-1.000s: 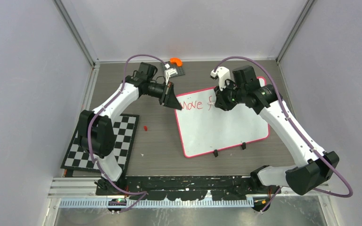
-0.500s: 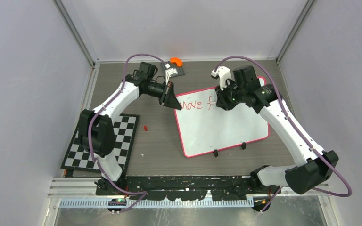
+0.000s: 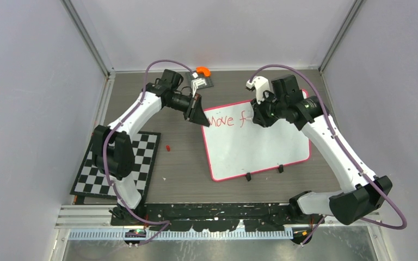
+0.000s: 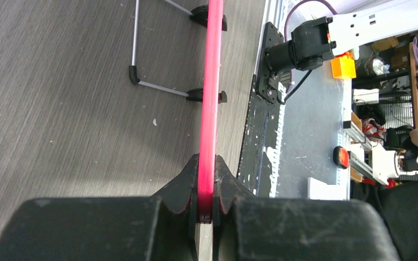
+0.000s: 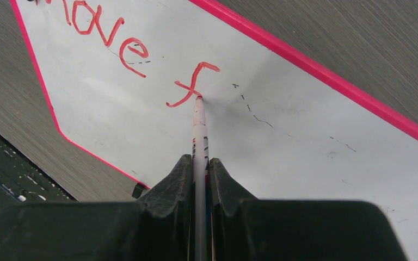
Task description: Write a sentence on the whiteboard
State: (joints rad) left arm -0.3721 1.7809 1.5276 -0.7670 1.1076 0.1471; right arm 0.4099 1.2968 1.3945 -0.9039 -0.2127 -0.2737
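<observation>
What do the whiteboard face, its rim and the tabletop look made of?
Whiteboard face: smooth, glossy, likely coated board; marker ink sits clean, faint scratches. Rim: likely glossy pink plastic. Tabletop: grey wood-grain, probably matte laminate.

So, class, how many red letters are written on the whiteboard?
5: four in Move near the far-left corner of the whiteboard, then f to its right, at the marker tip.

Whiteboard [image 3: 256, 152], right of centre: white face, pink-red rim. Sentence [image 3: 226, 120]: red handwritten strokes. Marker [image 5: 198, 130]: white barrel. Checkerboard mat [image 3: 144, 157], lower left: black and white squares. Table [image 3: 179, 168]: grey-brown wood grain. Arms [image 3: 136, 117]: white links, black joints. Cables [image 3: 163, 65]: purple. Small piece [image 3: 203, 70], upper centre: orange.
</observation>
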